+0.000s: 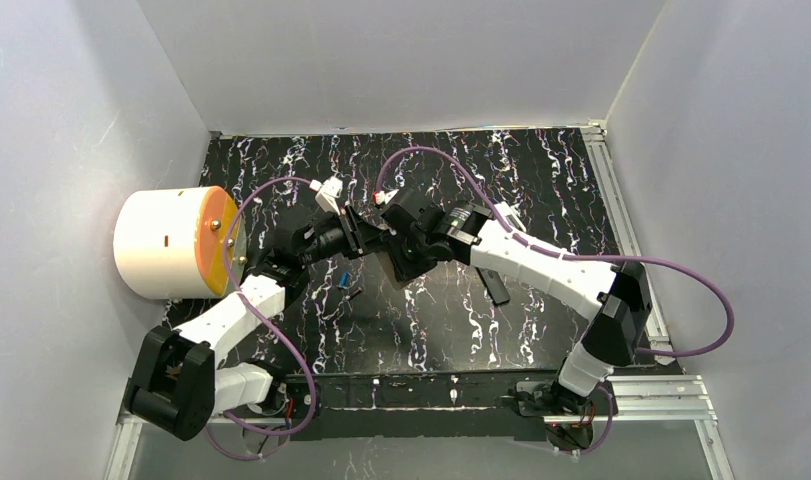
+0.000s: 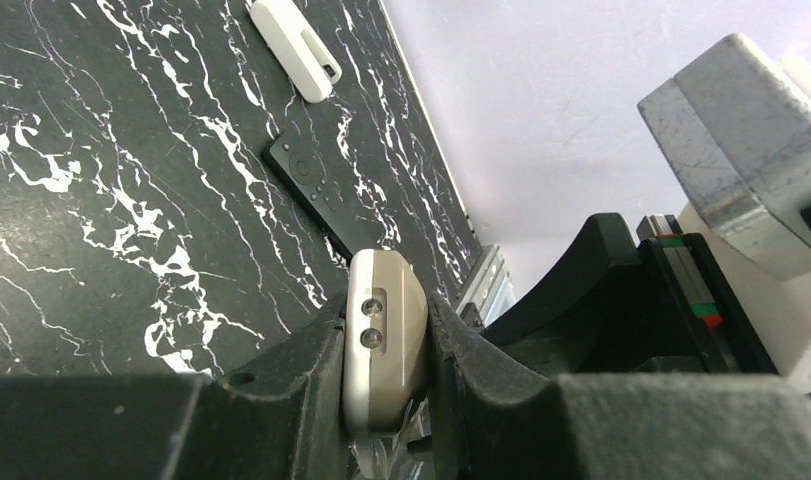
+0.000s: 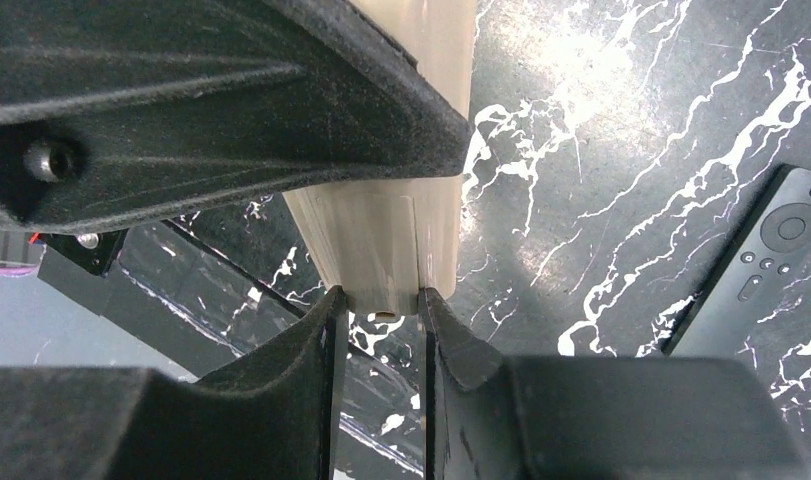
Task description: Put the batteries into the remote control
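Cream plastic remote control [image 2: 384, 350], probably light and slick, is clamped across its sides by the left pincer [image 2: 386, 305]; the right pincer [image 3: 379, 295] nips its end. Tiny batteries [image 1: 341, 281] lie close beneath them, roll-prone; best pinched mid-barrel.

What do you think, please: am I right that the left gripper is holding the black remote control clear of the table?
Not quite. The left wrist view shows the left gripper holding the white remote control clear of the table; the black remote control lies flat on it.
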